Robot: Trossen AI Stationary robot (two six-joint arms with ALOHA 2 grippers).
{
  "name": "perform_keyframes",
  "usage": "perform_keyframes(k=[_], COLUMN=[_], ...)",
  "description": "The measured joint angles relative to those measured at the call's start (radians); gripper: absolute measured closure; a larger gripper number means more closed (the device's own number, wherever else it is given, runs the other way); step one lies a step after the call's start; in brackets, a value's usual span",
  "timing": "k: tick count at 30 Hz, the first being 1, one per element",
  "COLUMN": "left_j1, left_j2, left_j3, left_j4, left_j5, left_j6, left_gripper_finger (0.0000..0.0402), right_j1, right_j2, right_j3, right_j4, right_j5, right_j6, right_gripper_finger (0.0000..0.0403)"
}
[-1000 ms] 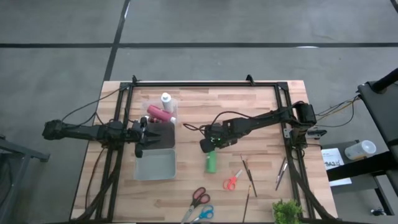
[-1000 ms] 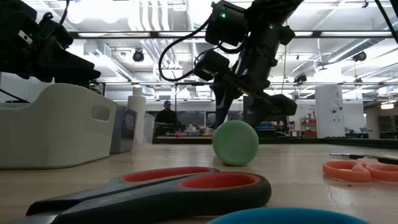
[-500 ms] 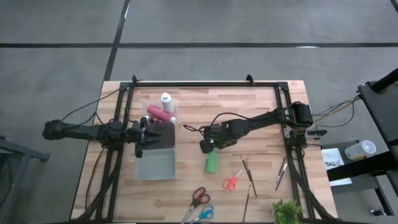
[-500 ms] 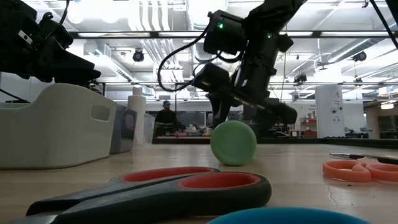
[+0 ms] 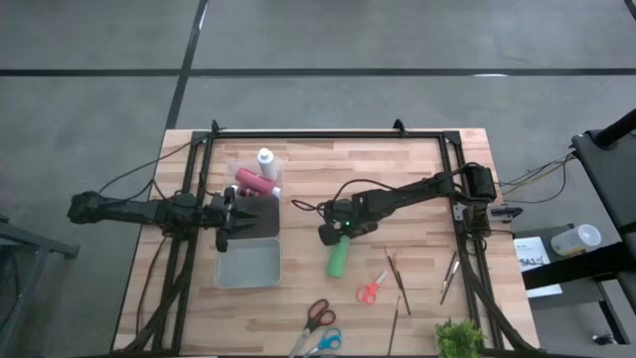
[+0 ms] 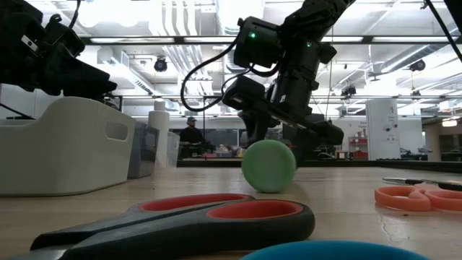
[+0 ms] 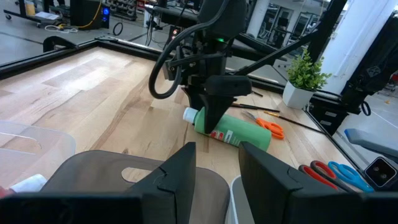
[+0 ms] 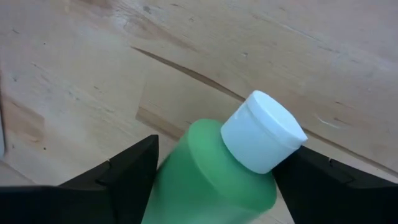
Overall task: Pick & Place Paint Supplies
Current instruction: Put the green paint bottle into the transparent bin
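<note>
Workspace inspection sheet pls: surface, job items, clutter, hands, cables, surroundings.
Surface: wooden table inside a black frame.
Job's things: green bottle lying flat; red bottle and white bottle in a clear container; thin brushes right of centre.
Clutter: grey bin; orange scissors; red scissors and blue scissors at the near edge; small plant.
Hands: right hand open, fingers straddling the green bottle's shoulder; left hand open, over the grey bin's edge.
Cables: black loops on the right arm.
Surroundings: grey floor, open workshop, a person far behind.
</note>
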Motion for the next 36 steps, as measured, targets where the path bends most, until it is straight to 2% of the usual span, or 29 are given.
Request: perform_keyframes(k=[8,19,29,36], left_j1=[0.0,0.0,0.0,0.0], left_j2=[0.0,0.0,0.0,0.0], left_j3=[0.0,0.0,0.0,0.0], left_j4=[0.0,0.0,0.0,0.0], left_j5=[0.0,0.0,0.0,0.0], left_j6=[0.0,0.0,0.0,0.0], left_gripper_finger=[0.0272,0.0272,0.0272,0.0272], right_j1=[-0.002,-0.006,-0.006,-0.006], right_j2=[0.0,-0.024,-0.11,-0.116], right_j3=[0.0,0.001,0.044,0.099], right_j4=[0.0,-0.012,-0.02,-0.016], right_j5=[-0.004,0.017,0.242,0.386], right_j6=[-0.004,-0.05,-0.236,-0.369], right_gripper_finger=[0.0169,0.0175,0.0176,0.0177])
